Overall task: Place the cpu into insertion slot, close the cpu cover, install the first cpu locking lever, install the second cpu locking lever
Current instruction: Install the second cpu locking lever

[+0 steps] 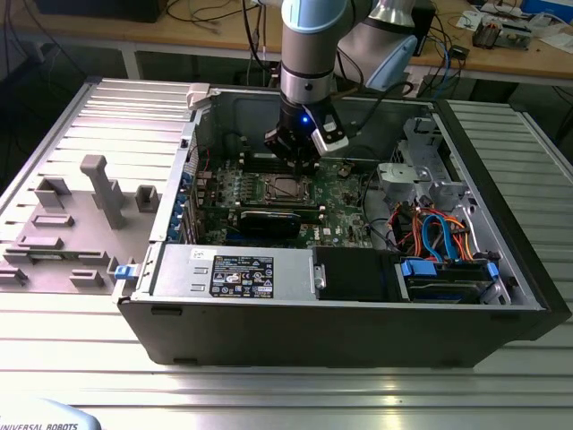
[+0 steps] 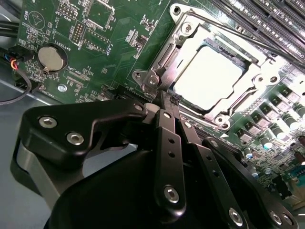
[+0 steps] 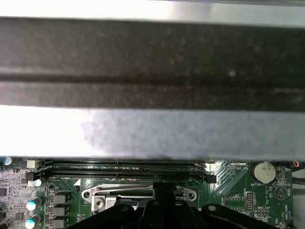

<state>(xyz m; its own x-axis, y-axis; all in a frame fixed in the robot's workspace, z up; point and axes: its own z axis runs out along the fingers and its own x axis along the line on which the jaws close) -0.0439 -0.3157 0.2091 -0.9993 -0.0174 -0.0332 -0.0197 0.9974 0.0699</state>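
I have the pincer (image 2: 167, 98) closed to a narrow tip holding nothing, set down at the edge of the cpu cover (image 2: 259, 78). Just beyond that tip the cpu (image 2: 207, 78) sits in the insertion slot (image 2: 167, 59), with the cover lying flat over it, likely so a lever can be pressed.

free: above slot (image 1: 288, 187) | blocked: card (image 1: 271, 218) at 6 o'clock, case wall (image 1: 260, 112) at 12, cables (image 1: 436, 228) at 3

Silvery cpu (image 2: 206, 78) seated under closed cpu cover (image 2: 259, 83).
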